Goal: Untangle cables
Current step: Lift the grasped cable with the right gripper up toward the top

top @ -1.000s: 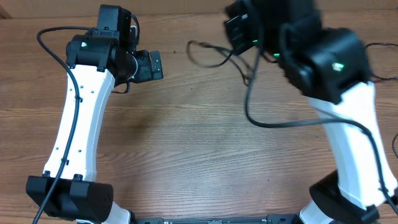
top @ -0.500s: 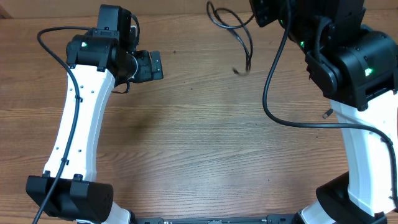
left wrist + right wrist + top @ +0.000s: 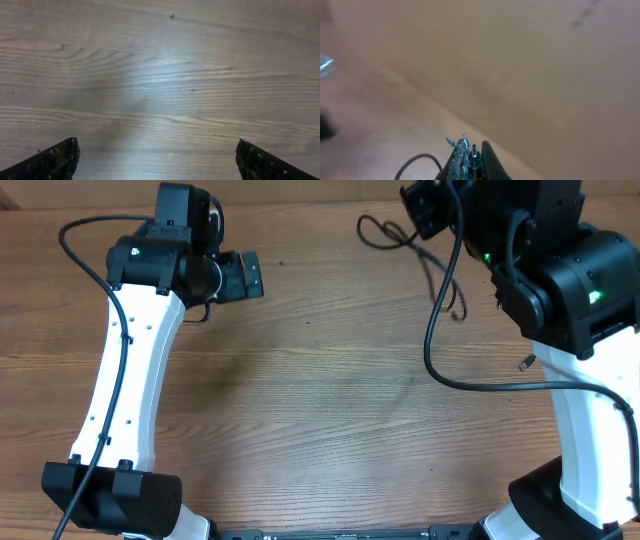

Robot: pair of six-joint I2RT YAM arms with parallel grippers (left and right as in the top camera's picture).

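Built in white shells with black joint housings, left arm and right arm alike. Dotted with green lamps. Wired with thick black cable. Tipped, at left gripper, with dark rough fingers.

This looks to me like a robotics lab, a test bench rather than a home or an office. Two jointed robot arms with white shells and black joints, the left arm and the right arm, stand at the near edge of a brown wood-grain table. Each sits on a chunky black base. Small green status lights glow on their upper housings. Thick black supply cables run loose off the arms, one sweeping in a wide loop over the tabletop. A black rail runs between the two bases along the table's front edge. The cameras on the wrists themselves say the same.
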